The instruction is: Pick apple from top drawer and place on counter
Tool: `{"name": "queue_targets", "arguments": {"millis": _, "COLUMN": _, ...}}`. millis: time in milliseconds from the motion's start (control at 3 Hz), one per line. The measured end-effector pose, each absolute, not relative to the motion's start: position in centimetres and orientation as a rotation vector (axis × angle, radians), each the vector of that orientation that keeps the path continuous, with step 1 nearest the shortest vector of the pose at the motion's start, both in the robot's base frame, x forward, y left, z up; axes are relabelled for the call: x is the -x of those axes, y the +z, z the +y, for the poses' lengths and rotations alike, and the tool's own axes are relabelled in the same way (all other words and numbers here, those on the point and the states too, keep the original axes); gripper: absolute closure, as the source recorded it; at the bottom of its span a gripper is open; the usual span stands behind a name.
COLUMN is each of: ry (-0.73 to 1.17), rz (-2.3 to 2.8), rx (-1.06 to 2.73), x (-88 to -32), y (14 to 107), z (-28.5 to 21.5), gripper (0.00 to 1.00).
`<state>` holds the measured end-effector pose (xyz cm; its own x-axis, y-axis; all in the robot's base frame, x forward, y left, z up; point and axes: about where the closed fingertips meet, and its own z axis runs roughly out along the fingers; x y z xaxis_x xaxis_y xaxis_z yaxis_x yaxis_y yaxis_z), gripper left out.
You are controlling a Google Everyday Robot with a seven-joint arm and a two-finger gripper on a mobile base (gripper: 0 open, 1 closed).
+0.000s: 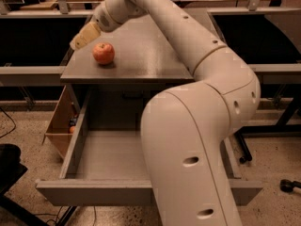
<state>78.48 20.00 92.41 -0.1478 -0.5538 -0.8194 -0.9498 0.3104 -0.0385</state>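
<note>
Cream-white rounded arm [211,79], dark oval holes [190,161]; tan tool [75,43] upper left.

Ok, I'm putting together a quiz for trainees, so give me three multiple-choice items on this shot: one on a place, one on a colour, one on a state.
1. Where is the apple?
A. in the top drawer
B. on the counter
C. on the floor

2. What colour is the counter?
A. grey
B. blue
C. yellow

3. What state is the top drawer in?
A. shut
B. lifted out of the cabinet
C. pulled open

Answers:
1. B, the apple rests on the counter near its front left corner, with the gripper just above and to the left of it in the picture.
2. A, the top is a smooth grey with a slight sheen.
3. C, the drawer sticks out toward the camera, its bare bottom showing.
</note>
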Motion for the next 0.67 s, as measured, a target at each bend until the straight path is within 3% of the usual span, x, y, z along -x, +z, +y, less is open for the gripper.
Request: {"name": "queue_targets", "arguments": {"millis": 667, "ry": 0.562, "rz": 1.798, "rx": 1.374, "x": -75.2, "y": 103.0, "z": 20.9, "gripper": 0.00}}
